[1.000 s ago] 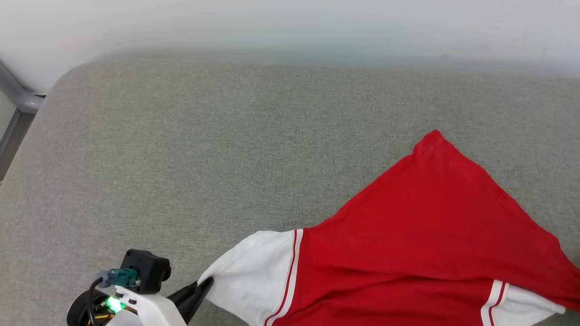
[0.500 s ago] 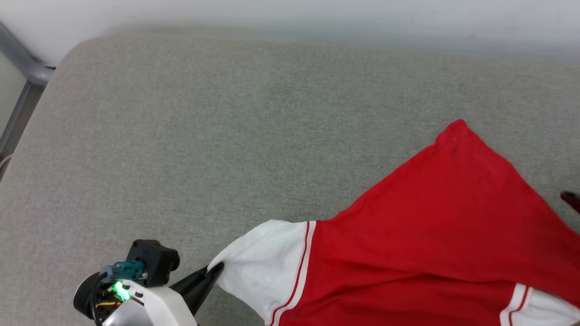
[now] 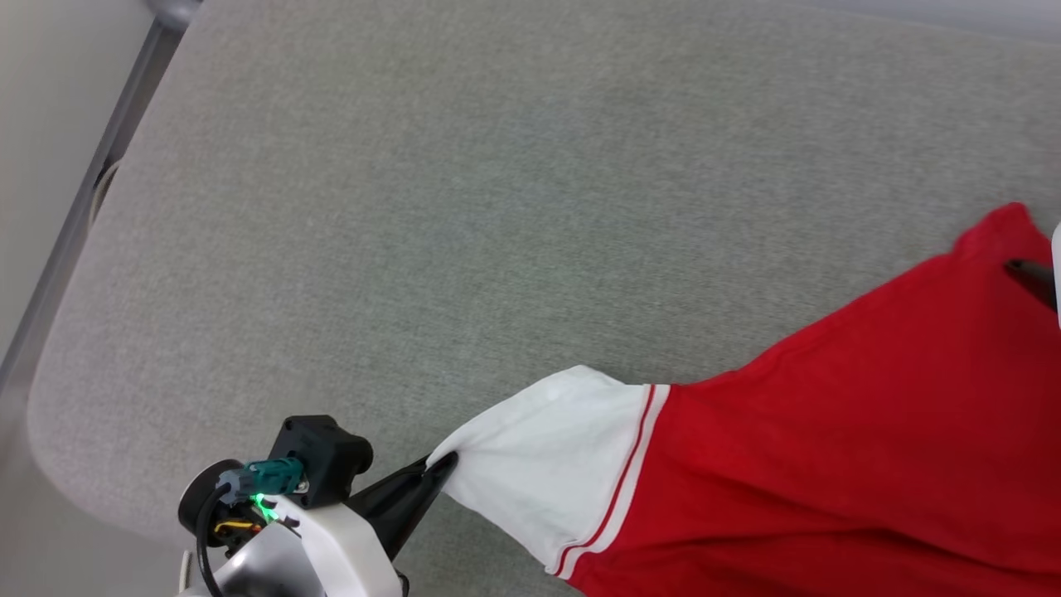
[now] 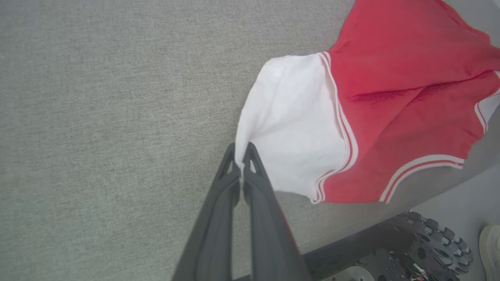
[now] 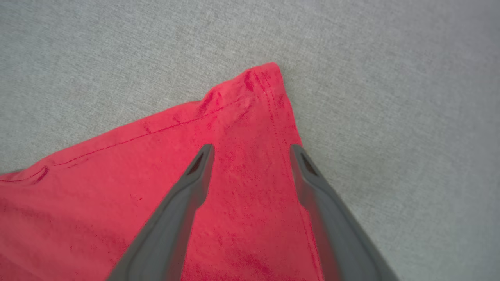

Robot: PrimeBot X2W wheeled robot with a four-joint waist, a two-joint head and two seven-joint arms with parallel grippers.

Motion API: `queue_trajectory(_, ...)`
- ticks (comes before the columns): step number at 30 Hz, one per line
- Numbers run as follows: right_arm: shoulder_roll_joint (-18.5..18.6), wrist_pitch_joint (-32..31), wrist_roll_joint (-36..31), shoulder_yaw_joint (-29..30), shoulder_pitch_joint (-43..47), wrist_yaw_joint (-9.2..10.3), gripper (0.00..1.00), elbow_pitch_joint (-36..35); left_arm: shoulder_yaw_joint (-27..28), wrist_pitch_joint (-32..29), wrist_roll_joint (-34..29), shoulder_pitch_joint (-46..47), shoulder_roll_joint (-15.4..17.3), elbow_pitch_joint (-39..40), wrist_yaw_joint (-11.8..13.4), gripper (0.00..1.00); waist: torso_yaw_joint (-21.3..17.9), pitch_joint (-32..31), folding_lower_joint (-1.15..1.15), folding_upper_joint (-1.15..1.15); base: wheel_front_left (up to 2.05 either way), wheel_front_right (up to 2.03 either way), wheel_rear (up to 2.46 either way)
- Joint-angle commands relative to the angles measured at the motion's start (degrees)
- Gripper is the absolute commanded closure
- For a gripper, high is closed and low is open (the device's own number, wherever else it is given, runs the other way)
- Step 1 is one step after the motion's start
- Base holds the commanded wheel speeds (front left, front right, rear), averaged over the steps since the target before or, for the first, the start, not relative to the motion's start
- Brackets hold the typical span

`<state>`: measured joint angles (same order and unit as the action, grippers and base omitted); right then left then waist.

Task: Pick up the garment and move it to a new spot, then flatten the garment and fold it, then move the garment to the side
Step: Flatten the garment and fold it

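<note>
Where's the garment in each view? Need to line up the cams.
Head view: garment lower right, its white sleeve at bottom centre.
Left wrist view: garment upper right, sleeve edge pinched in the left gripper.
Right wrist view: garment lower left to centre, its red corner just beyond the open right gripper.
Shared landmark: grey cushion under the garment.

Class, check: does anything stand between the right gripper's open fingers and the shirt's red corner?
Nothing visible does. The right gripper holds its fingers open right at the red corner of the shirt, with bare grey cushion beyond it.
</note>
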<state>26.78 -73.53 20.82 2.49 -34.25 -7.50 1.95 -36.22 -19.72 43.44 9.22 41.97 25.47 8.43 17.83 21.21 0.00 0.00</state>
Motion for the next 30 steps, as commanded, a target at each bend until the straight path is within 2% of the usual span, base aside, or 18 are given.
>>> queue_trajectory(1,0.2,0.6,-0.7,-0.2,-1.2,0.02,0.00,1.3,-0.1,0.4,-0.5,0.9,-0.6,-0.2,-0.4,1.00,2.3,2.0,0.00,0.00,0.00,0.00,0.00)
queue_trajectory(9,1.2,3.1,-3.6,-0.2,-3.2,0.02,0.00,9.4,-1.6,0.7,-0.9,2.4,-2.4,-1.1,-1.6,1.00,4.9,3.7,0.00,0.00,0.00,0.00,0.00)
queue_trajectory(17,1.0,3.5,-3.8,-1.8,0.0,0.02,0.00,14.2,-2.0,0.9,-1.0,2.8,-2.8,-1.8,-1.8,1.00,5.4,4.3,0.00,0.00,0.00,0.00,0.00)
queue_trajectory(18,0.9,3.2,-3.7,-2.0,0.4,0.02,0.33,14.6,-2.0,0.9,-0.9,2.9,-2.9,-1.8,-1.8,1.00,5.4,4.3,0.00,0.00,0.00,0.00,0.00)
queue_trajectory(19,1.0,3.4,-3.6,-2.2,0.7,0.02,0.72,14.8,-2.0,1.0,-0.9,2.9,-2.9,-1.9,-1.8,1.00,5.4,4.4,0.00,0.00,0.00,0.00,0.00)
queue_trajectory(20,1.1,3.7,-3.7,-2.4,0.8,0.02,1.00,15.0,-2.0,1.0,-0.9,3.0,-3.0,-2.0,-1.8,1.00,5.4,4.4,0.00,0.00,0.00,0.00,0.00)
queue_trajectory(30,0.9,12.1,-2.9,-2.7,-3.1,0.05,1.00,15.1,-0.8,2.2,-0.9,3.2,-2.5,-2.5,-1.3,1.00,3.5,1.7,0.00,0.00,0.00,0.00,0.00)
